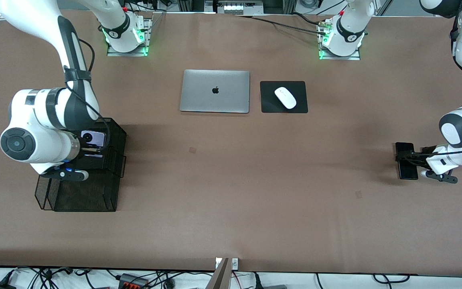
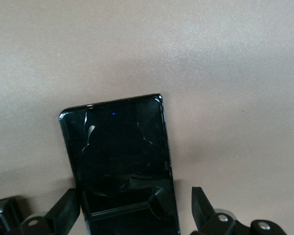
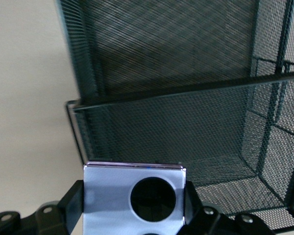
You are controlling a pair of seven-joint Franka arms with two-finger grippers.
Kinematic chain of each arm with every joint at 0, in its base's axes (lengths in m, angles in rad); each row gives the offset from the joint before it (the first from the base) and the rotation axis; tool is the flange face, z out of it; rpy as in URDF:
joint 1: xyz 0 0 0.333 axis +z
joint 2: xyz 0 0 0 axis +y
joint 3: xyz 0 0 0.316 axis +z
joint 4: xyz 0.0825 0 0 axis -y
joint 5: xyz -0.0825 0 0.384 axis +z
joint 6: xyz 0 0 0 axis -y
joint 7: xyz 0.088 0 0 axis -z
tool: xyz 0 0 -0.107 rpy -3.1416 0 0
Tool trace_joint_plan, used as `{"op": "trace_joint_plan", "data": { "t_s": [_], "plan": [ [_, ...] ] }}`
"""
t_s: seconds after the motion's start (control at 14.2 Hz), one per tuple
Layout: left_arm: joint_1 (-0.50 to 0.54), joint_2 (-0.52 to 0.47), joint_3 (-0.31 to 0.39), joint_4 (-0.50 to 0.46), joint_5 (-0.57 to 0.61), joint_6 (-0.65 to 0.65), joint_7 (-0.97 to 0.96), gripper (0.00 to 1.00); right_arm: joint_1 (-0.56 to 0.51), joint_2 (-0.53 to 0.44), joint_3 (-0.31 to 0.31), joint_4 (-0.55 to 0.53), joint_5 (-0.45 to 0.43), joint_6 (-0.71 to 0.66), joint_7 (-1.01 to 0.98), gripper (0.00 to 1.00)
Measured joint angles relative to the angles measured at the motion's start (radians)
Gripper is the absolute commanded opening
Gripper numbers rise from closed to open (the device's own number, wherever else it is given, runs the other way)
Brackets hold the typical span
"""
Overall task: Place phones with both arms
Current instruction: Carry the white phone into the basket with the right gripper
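A lavender flip phone (image 1: 93, 138) with black camera circles hangs over the black mesh organizer (image 1: 84, 188) at the right arm's end of the table. My right gripper (image 1: 94, 145) is shut on it. The right wrist view shows this phone (image 3: 112, 196) clamped between both fingers (image 3: 74, 204), with the organizer's mesh walls (image 3: 186, 122) below. A long black slab phone (image 1: 406, 161) lies flat on the table at the left arm's end. My left gripper (image 1: 410, 156) is low over it and open. Its fingers (image 2: 63, 211) straddle the black phone (image 2: 120, 156) without closing on it.
A shut silver laptop (image 1: 215, 91) lies mid-table near the arm bases. Beside it, toward the left arm's end, a white mouse (image 1: 285, 97) rests on a black pad (image 1: 269, 105). The brown tabletop (image 1: 231, 192) spreads between the two arms.
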Motion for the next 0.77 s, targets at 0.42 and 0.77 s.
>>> {"op": "trace_joint_plan", "data": {
  "t_s": [0.42, 0.77],
  "plan": [
    [0.0, 0.005, -0.002, 0.002, 0.018, 0.005, 0.006, 0.83, -0.091, 0.0, 0.0, -0.021, 0.0, 0.001, -0.083, 0.32],
    [-0.002, 0.003, -0.003, 0.007, 0.05, 0.01, 0.036, 0.62, -0.201, 0.022, 0.0, -0.03, 0.0, 0.03, -0.199, 0.32]
  ]
}}
